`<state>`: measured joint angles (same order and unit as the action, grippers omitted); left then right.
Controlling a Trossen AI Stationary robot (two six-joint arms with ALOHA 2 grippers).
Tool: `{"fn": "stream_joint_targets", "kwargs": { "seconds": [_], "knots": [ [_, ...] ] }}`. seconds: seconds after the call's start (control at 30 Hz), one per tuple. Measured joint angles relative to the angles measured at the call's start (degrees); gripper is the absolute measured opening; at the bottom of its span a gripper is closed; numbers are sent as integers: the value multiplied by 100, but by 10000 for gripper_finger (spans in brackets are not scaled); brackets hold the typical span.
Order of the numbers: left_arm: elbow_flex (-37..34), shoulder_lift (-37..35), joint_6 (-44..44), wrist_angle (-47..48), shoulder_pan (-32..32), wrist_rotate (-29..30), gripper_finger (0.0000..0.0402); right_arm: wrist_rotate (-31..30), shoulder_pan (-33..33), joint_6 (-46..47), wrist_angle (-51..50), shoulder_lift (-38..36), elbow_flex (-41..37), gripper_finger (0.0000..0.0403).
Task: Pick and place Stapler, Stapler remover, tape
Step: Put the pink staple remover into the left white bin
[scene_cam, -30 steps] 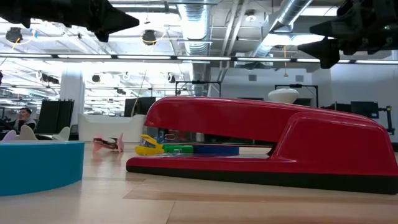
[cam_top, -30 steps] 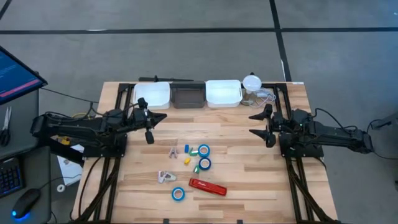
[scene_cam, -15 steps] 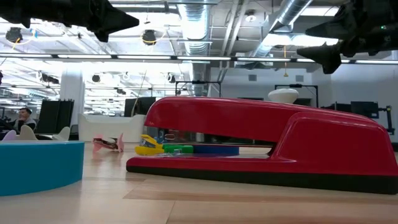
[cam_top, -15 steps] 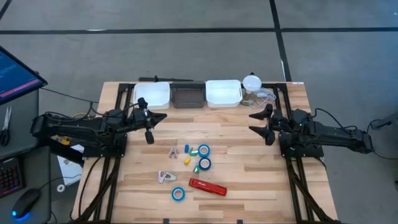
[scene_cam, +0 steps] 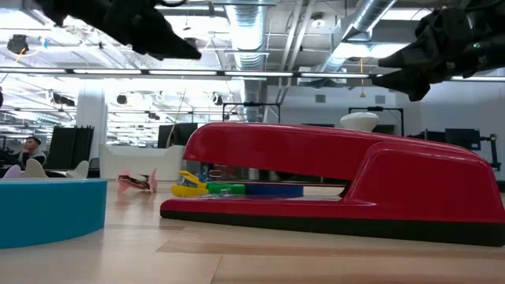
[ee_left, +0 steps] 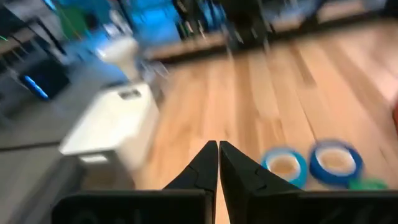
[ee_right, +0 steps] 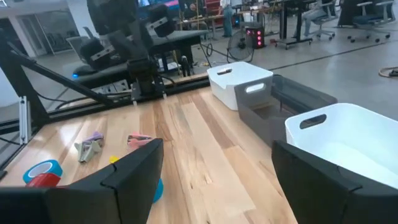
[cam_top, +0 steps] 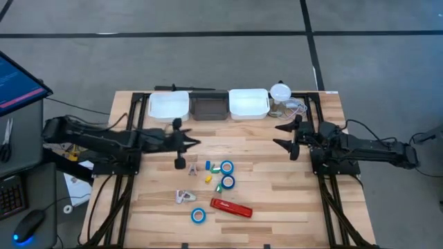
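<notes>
The red stapler lies flat near the table's near edge and fills the low view. Three blue tape rolls lie flat: two in the middle, one left of the stapler. Two pale claw-shaped removers lie left of the rolls. My left gripper is shut and hovers above the table, just far-left of the rolls. My right gripper is open and hovers at the right, clear of everything.
Two white bins flank a grey bin along the far edge, with a white round lamp beside them. Tiny yellow, blue and green bits lie among the rolls. Bare wood spans the right half.
My left arm has reached out toward the table's right and a little toward the near edge, from beside the left white bin to just short of the small items. My right gripper has shifted slightly toward the table's left and tipped.
</notes>
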<state>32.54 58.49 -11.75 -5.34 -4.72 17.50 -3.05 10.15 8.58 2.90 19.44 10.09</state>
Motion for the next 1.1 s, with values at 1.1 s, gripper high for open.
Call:
{"fn": "stream_joint_targets", "kwargs": {
  "seconds": [1.1],
  "knots": [
    [1838,1901,6678,4222,-491,216,2,-871,18,50,-758,4,1,291]
  ]
}}
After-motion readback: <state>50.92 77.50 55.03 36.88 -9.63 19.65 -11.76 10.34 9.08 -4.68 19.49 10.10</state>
